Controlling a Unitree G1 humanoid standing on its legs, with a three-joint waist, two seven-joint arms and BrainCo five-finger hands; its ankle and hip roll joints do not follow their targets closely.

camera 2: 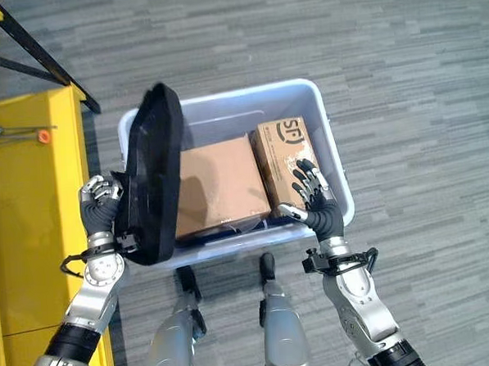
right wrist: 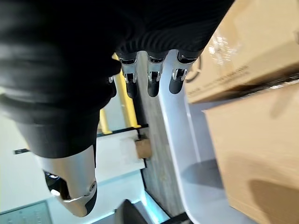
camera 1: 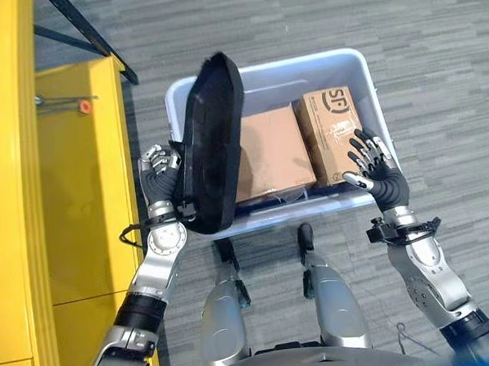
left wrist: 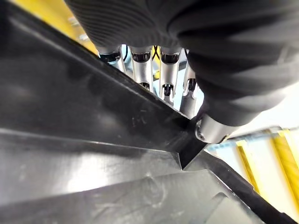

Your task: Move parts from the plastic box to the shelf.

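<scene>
Grey striped carpet under everything, with the yellow shelf point(camera 1: 80, 183) just outside my left hand point(camera 1: 158, 175). That hand has its fingers curled round the edge of a big black part point(camera 1: 214, 144), holding it up on edge over the near left corner of the plastic box point(camera 1: 349, 63). My right hand point(camera 1: 375, 172) hovers spread and empty at the box's near right corner. Past its fingertips sit a small cardboard box point(camera 1: 328, 129) and a larger cardboard box point(camera 1: 272, 153), side by side inside.
</scene>
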